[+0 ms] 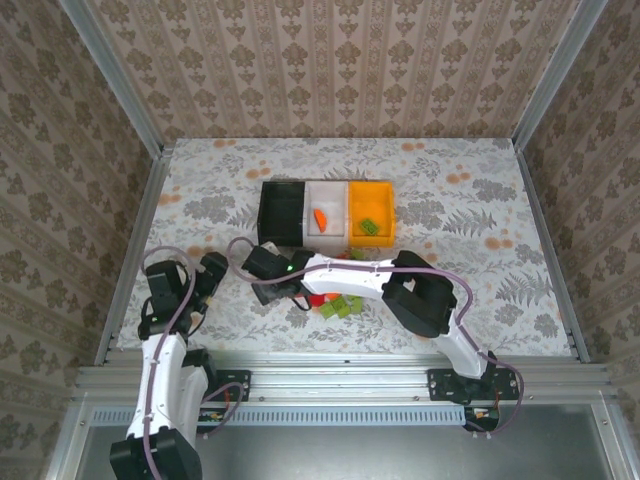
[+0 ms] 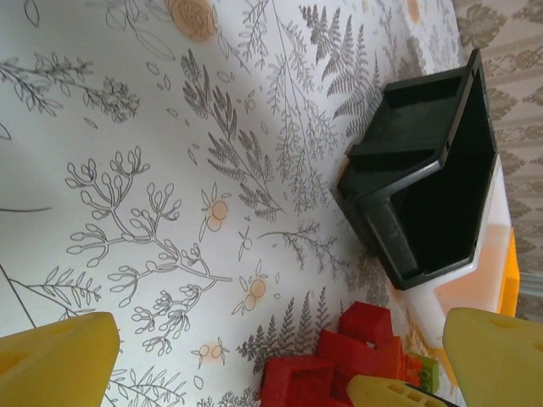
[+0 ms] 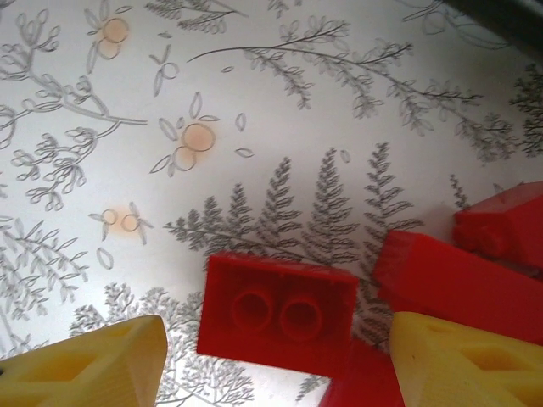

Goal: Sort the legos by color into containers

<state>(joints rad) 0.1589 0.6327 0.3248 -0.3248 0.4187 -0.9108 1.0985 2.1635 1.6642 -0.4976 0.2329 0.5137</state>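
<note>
A: right fingers [image 3: 85,365]?
B: apart, one on each side of a red brick [image 3: 276,312] lying flat on the surface [image 3: 254,127], not clamped on it
A: left fingers [image 2: 59,356]?
B: wide apart, holding nothing
A: the rest?
B: red and green bricks [image 1: 335,303] heaped by the middle of the near edge. Behind them, bins in a row: black bin [image 1: 283,212], white bin [image 1: 328,238] with an orange brick [image 1: 320,217], orange bin [image 1: 370,192] with a green brick [image 1: 370,227]
</note>
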